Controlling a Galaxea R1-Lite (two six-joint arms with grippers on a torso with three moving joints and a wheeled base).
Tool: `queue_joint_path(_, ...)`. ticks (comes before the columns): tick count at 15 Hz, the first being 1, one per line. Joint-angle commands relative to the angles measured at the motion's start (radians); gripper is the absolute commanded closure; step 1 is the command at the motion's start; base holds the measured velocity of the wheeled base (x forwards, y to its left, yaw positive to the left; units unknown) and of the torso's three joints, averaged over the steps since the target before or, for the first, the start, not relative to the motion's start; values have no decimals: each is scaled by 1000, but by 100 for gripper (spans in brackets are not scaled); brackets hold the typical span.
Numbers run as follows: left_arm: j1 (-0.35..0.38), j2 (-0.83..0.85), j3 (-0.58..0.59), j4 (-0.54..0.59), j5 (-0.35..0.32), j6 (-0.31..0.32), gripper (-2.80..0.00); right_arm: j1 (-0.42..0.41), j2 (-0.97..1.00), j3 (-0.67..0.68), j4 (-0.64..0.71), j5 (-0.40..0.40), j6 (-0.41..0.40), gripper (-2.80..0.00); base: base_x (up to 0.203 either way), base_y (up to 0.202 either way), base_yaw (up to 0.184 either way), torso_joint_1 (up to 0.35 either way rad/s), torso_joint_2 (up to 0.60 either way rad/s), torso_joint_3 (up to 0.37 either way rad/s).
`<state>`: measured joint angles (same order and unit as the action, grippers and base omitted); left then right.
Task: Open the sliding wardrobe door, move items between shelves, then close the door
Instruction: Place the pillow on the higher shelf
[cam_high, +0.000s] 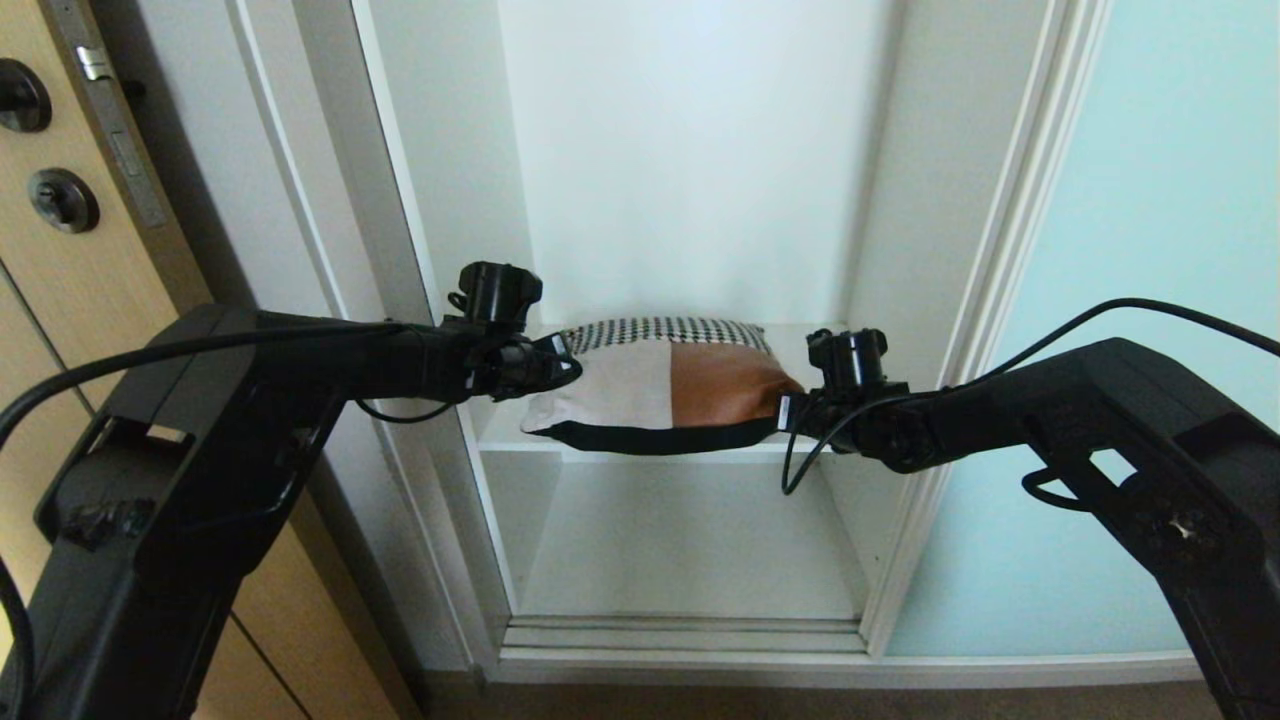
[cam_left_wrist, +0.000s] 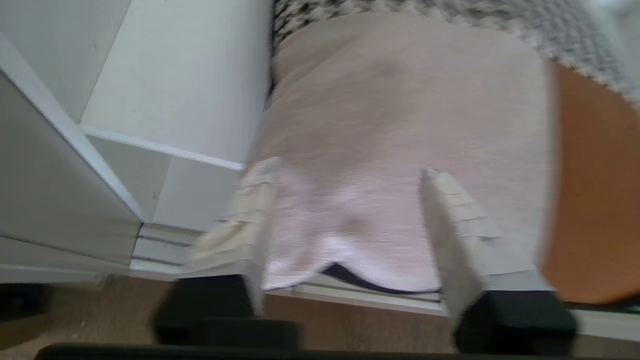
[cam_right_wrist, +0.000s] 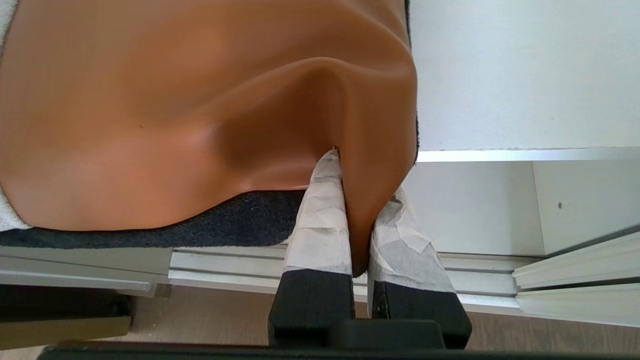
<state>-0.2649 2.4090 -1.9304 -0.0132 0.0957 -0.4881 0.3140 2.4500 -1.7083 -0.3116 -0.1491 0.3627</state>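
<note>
The patchwork cushion (cam_high: 640, 385) lies on a white shelf (cam_high: 500, 432) inside the wardrobe, and its front hangs over the shelf's edge. My left gripper (cam_high: 562, 366) is at its left, cream corner. In the left wrist view that gripper (cam_left_wrist: 347, 172) is open, its fingers (cam_left_wrist: 450, 220) spread either side of the loose cream fabric (cam_left_wrist: 400, 100). My right gripper (cam_high: 787, 410) is shut on the rust-orange corner (cam_right_wrist: 175, 100), pinching a fold of it (cam_right_wrist: 357, 200). The aqua wall of the room stands to the right.
A lower white shelf (cam_high: 690, 540) sits under the cushion's shelf, with the door track (cam_high: 680, 635) at its front. A tan wooden door (cam_high: 60, 300) with a latch plate stands at the left. White wardrobe side walls (cam_high: 450, 180) close in the opening.
</note>
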Motion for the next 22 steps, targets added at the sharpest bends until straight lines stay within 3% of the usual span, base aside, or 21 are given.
queue_joint_path(1,0,-24,10,0,-2,-1,-280,-1,-8,0,-3,0,9,0,0,0,0,0,0,0)
queue_joint_path(4,0,-99,93,-5,-34,-5,-280,2,-11,1,-6,-1,10,0,0,0,0,0,0,0)
queue_joint_path(5,0,-146,147,1,-117,-10,-280,3,-10,-2,-6,0,10,0,0,0,0,0,0,0)
queue_joint_path(6,0,-192,192,17,-233,-17,0,7,-9,-1,-6,-1,11,0,0,0,0,0,0,0)
queue_joint_path(9,-8,-227,218,174,-415,-21,0,7,-9,11,-7,0,15,0,0,0,0,0,0,0)
queue_joint_path(12,-13,-119,144,186,-427,-14,0,5,-20,26,-14,-1,15,0,0,0,0,0,0,0)
queue_joint_path(15,-12,38,10,191,-325,-7,0,5,-34,32,-24,-1,14,0,0,0,0,0,0,0)
queue_joint_path(19,-1,99,-12,176,-206,32,0,5,-46,36,-23,-1,10,0,0,0,0,0,0,0)
queue_joint_path(22,1,149,-12,19,-46,37,0,8,-38,39,-23,0,15,0,0,0,0,0,0,0)
